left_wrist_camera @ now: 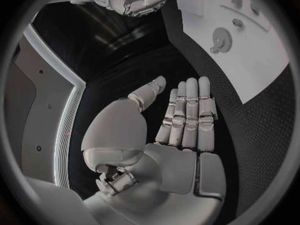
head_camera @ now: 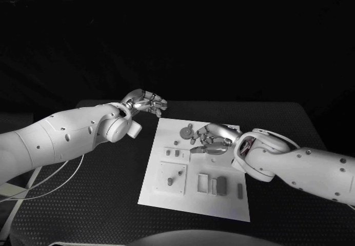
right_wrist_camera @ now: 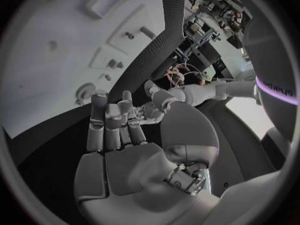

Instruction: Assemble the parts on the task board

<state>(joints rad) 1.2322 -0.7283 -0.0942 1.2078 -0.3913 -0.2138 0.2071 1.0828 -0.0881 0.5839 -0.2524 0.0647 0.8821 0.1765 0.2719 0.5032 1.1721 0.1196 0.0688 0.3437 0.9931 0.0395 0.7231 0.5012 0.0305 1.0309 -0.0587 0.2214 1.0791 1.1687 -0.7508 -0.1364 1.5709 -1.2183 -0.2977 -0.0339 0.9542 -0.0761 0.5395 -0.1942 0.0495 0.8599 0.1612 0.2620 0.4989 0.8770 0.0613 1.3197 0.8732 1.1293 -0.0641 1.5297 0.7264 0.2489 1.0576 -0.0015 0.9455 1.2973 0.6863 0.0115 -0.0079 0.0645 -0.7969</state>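
Hovering off the far left corner of the task board, the left hand held nothing, its fingers straight and apart from the thumb. The board lay mid-table with small parts on it. Over its far end, the right hand was also empty, fingers loosely extended.

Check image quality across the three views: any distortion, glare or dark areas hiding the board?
Head view: surroundings beyond the table fall into black, yet the task board is evenly lit and legible. Left wrist view: fisheye bends the board's edges; left hand sharp. Right wrist view: same bending; right hand sharp, bright room behind.
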